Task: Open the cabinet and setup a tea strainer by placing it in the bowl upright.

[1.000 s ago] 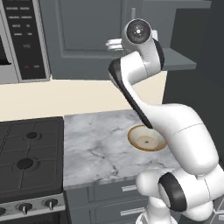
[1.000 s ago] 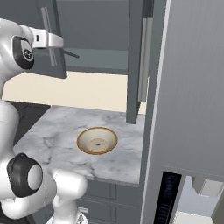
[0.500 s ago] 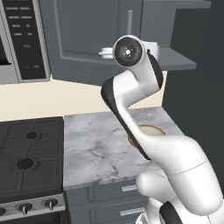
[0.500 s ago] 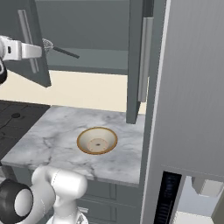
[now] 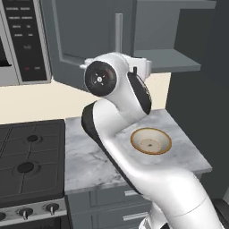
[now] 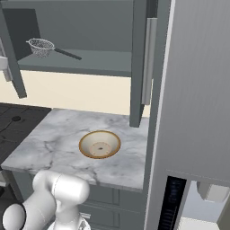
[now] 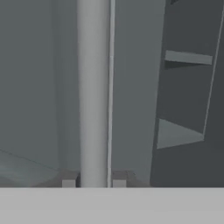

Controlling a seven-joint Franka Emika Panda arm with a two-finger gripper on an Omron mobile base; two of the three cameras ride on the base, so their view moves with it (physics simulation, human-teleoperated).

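Left base view, left to right: a microwave (image 5: 20, 40) is mounted at upper left, above a stove (image 5: 29, 163). The marble bench (image 5: 85, 152) adjoins the stove on its right. The left cabinet door (image 5: 91, 42) stands swung open, with its silver handle (image 5: 118, 33) vertical. The arm's wrist sits directly below and in front of that handle. The bowl (image 5: 150, 141) rests on the bench, right of centre, with nothing in it. The cabinet shelf (image 5: 167, 60) projects above and behind the bowl.

Right base view, left to right: the strainer (image 6: 49, 48) lies on the shelf (image 6: 90, 63), mesh basket to the left, dark stick handle pointing right. It is well apart from the bowl (image 6: 99, 144), which stands on the bench (image 6: 49, 143) below. The right cabinet door (image 6: 139, 63) stands open, edge-on, with its handle (image 6: 148, 60) facing right.

Hand view: the fingers (image 7: 93, 181) are narrowly set, one tip on each side of the handle (image 7: 92, 92), clamped on the bar. Shelf edges (image 7: 186, 59) appear to the right.
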